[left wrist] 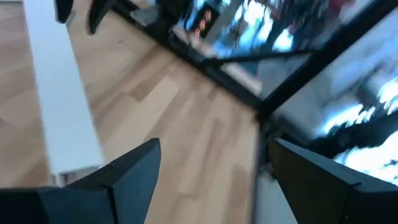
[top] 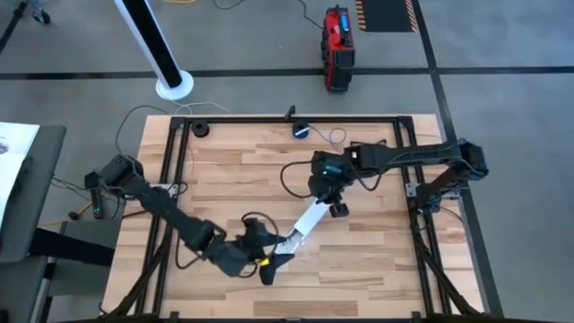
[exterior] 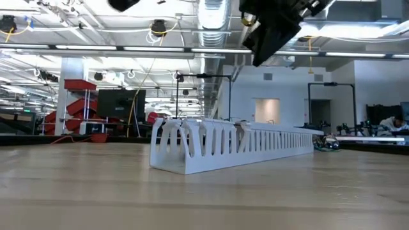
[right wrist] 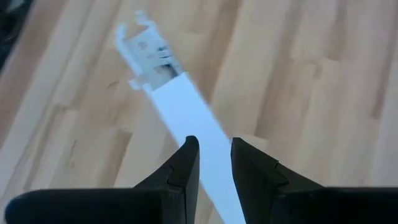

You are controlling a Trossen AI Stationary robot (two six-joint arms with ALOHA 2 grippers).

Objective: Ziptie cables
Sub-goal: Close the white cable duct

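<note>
Judging by their straggly look, the cables (right wrist: 149, 59) are expected to handle as light, limp and easily snagged. They are seen as a small grey tangle at the end of the white slotted strip (top: 307, 222) farthest from the left arm, mid-table. A pinch on the bunch just outside the strip is advised, since single strands would slip.

The left claw (left wrist: 214, 146) is held wide open and empty beside the other end. The right claw (right wrist: 211, 143) is narrowed to a slim gap above the strip's far end; no hold is seen.

The table (top: 377, 260) is smooth planked wood in a black frame, so the strip may slide. A bright workshop is seen beyond.
</note>
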